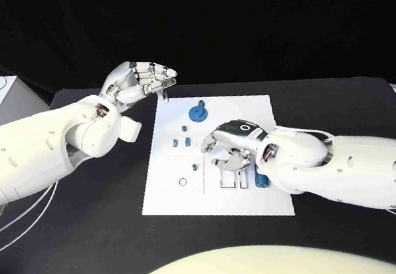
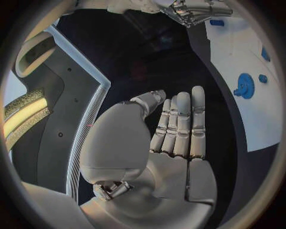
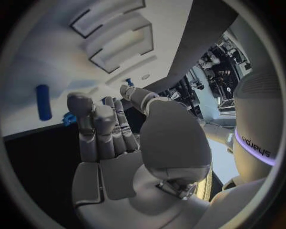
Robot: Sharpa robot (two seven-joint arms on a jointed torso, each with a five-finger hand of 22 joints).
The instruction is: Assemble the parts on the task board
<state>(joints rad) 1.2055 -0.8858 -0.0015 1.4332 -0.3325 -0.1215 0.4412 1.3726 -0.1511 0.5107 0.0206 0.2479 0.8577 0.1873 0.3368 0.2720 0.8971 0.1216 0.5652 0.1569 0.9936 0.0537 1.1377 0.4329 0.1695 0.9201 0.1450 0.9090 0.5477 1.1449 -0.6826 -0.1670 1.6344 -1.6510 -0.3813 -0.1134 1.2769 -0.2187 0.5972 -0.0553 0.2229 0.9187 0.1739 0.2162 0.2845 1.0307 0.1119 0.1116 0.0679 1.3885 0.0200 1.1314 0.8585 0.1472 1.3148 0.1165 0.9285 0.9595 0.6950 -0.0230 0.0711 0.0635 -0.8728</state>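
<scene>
Over the white board's middle, the right hand [image 1: 230, 145] hangs palm down, its jointed silver fingers curled loosely with nothing between them, their tips near a set of rectangular slots [image 1: 228, 176]. Just beside its wrist lies a smooth blue cylinder [image 1: 261, 180]. Beyond its knuckles sits a toothed blue gear [image 1: 199, 113] with a small blue knob [image 1: 201, 103] past it. Tiny blue pieces [image 1: 181, 141] dot the flat, matte board [image 1: 181, 202]. Off the board's far left corner, the left hand [image 1: 141, 80] is raised, fingers partly curled and together, holding nothing.
</scene>
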